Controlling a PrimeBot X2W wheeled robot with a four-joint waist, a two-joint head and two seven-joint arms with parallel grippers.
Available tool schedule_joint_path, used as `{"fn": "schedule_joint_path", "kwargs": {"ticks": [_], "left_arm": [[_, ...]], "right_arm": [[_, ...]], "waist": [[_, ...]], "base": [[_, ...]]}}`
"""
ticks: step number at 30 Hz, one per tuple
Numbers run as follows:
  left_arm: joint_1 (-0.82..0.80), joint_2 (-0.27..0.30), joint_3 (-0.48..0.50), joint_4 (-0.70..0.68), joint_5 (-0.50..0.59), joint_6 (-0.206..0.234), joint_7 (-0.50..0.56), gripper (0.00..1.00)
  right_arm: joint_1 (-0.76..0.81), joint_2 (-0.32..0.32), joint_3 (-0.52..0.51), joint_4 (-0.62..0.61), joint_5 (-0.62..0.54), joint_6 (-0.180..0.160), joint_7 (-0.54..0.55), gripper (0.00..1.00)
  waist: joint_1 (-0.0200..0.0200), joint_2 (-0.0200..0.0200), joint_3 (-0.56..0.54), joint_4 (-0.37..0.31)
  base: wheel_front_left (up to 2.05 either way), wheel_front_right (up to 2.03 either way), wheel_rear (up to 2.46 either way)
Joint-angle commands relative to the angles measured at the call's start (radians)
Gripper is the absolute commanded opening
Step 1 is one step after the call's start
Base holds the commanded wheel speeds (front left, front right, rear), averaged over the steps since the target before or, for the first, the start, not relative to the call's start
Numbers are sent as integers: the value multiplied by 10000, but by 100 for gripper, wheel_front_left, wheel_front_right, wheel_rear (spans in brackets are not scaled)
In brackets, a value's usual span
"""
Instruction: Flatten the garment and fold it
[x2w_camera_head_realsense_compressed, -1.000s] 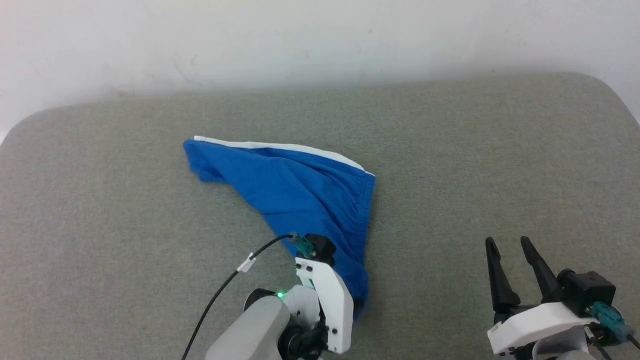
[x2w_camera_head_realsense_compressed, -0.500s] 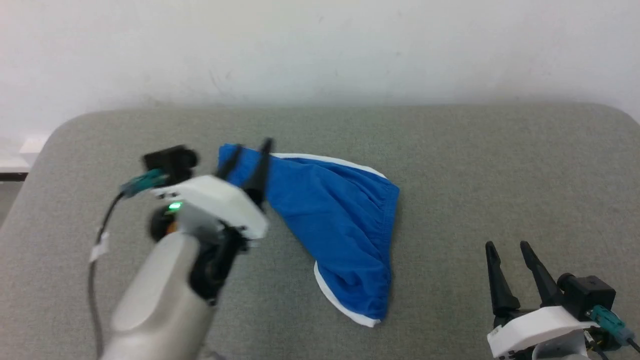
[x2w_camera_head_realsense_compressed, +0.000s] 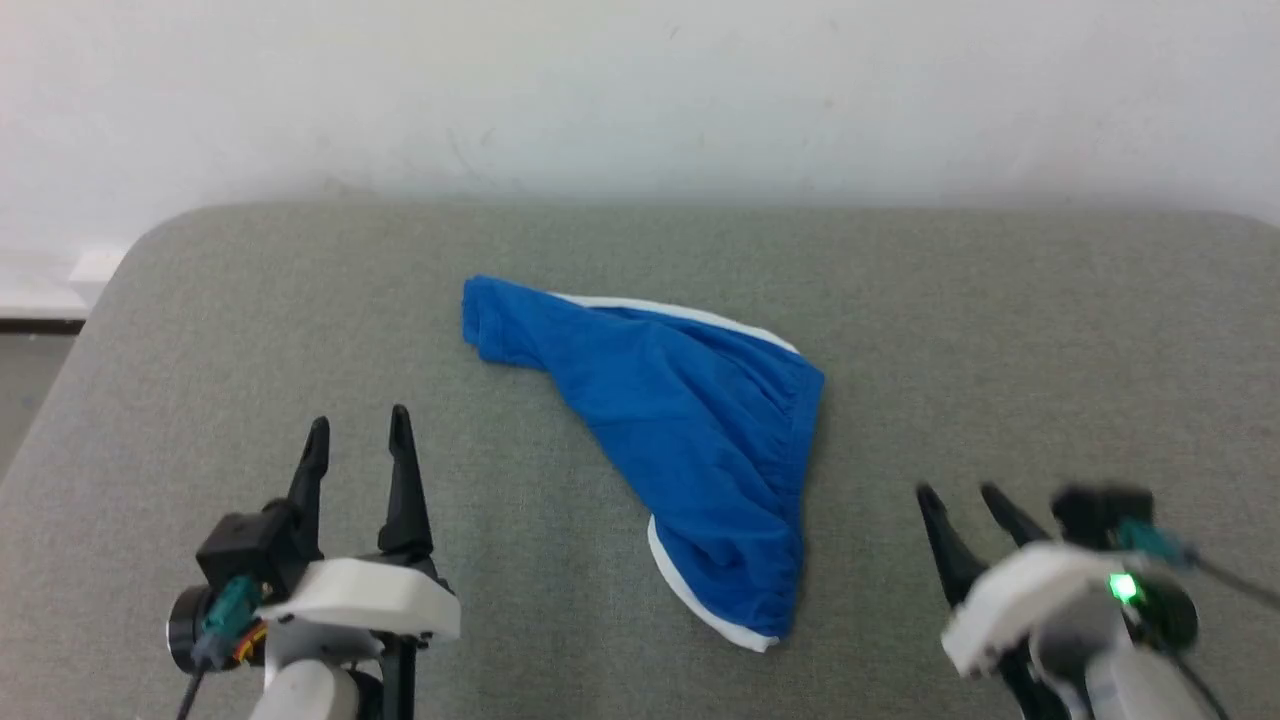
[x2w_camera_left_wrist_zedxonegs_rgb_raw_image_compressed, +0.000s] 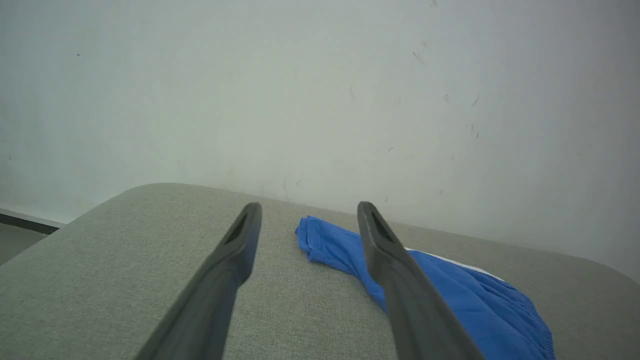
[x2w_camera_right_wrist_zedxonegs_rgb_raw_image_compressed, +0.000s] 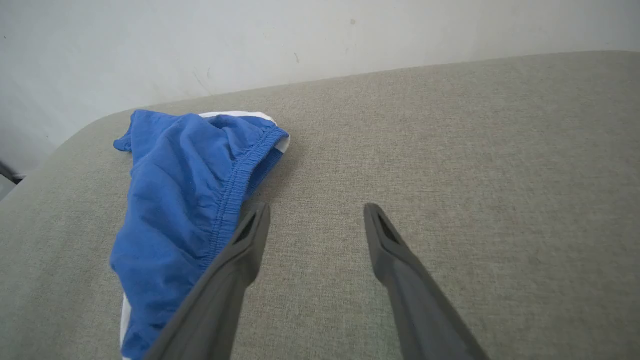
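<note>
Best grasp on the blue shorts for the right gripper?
Take the gathered waistband, the edge of the shorts facing the right gripper. Come in low from the right, fingers straddling that edge: it's the thick border, likely easier to pinch than flat cloth.

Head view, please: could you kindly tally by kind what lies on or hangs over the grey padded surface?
Garments: 1, the blue shorts, lying crumpled.
Grippers: 2, the left gripper and the right gripper, both open and empty.
Total: 3
</note>
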Motion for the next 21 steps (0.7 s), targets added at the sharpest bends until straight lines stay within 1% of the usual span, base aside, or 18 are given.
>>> {"fn": "schedule_joint_path", "kwargs": {"ticks": [1, 3, 5, 9, 11, 16, 21], "left_arm": [[272, -195, 144, -199, 246, -44, -43, 100], [409, -409, 262, -349, 489, -174, -44, 100], [421, -595, 379, -420, 713, -296, -45, 100], [327, -865, 609, -458, 1120, -520, -46, 100], [255, -1045, 703, -442, 1235, -631, -46, 100], [-11, -1438, 906, -416, 1416, -940, -46, 100], [-129, -1682, 1018, -310, 1607, -1254, -46, 100]], "right_arm": [[-734, 19, 122, 73, 4, -19, 585, 100], [-1541, 19, 271, 246, -124, -19, 1411, 100], [-2369, 19, 492, 611, -193, -19, 2488, 100], [-3824, 19, 1166, 1730, -590, -19, 4761, 100], [-4387, 19, 1608, 2243, -707, -19, 5569, 100], [-5123, 19, 2353, 3140, -879, -19, 6309, 100], [-4984, 19, 2742, 3883, -908, -19, 6255, 100]], "waist": [[0, 0, 338, 173], [0, 0, 551, 281], [0, 0, 765, 406], [0, 0, 1118, 568], [0, 0, 1280, 725], [0, 0, 1746, 1158], [0, 0, 1983, 1537]], "base": [[0, 0, 0], [0, 0, 0], [0, 0, 0], [0, 0, 0], [0, 0, 0], [0, 0, 0], [0, 0, 0]]}}
